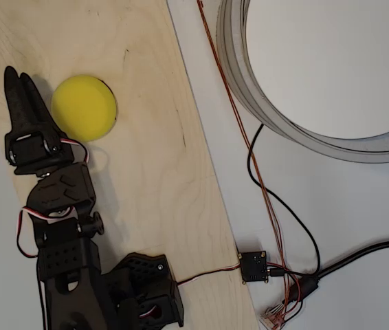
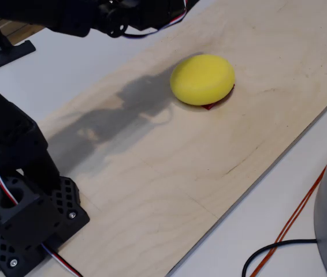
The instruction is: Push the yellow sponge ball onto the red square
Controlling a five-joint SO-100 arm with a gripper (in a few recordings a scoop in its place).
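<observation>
In the fixed view, the yellow sponge ball point(image 2: 203, 79) sat on the plywood board point(image 2: 152, 167), almost wholly covering the red square point(image 2: 211, 105), of which a sliver showed at its near edge. From overhead, the black end effector point(image 1: 20, 88) lay just left of the ball, its fingers partly open. The matte foam looked light, soft and squashy, probably best nudged low on its side.

No readable text, label, brand, number or sign is to be found on anything in either view.
</observation>
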